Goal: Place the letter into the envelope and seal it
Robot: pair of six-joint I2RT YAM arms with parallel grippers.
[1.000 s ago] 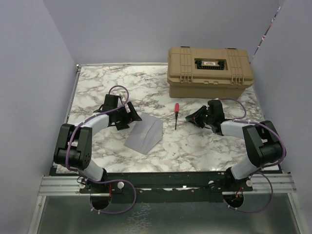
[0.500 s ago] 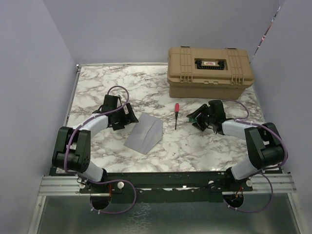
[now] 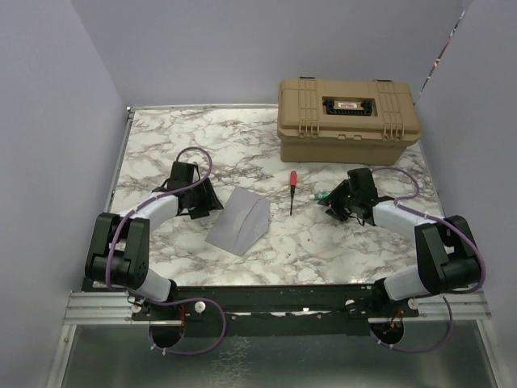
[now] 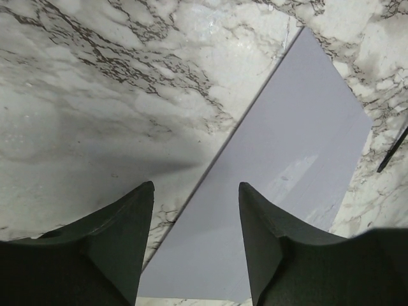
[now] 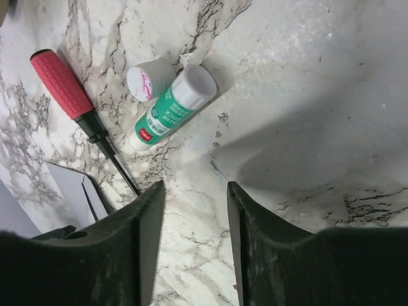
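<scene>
Top external view: grey envelope (image 3: 238, 220) lies flat mid-surface, just R of the L hand (image 4: 194, 188); tan letter not visible anywhere, so can't tell if it's already inside; flap state unclear too. L hand is wide and empty, fingers straddling the envelope's near long edge. R hand (image 5: 194, 188) is also wide, nothing in it, low over bare marble surface (image 3: 161, 137), near a green glue stick (image 5: 167, 111) w/ what looks like its cap touching it. Red-handled screwdriver (image 3: 292, 192) sits between envelope and glue.

Risks, as I judge them: glue stick is round and lying down, so an off-centre pinch prob. rolls it away; thin paper flat on slick marble may skid rather than lift; either arm sweeping across could knock the screwdriver onto the envelope.
</scene>
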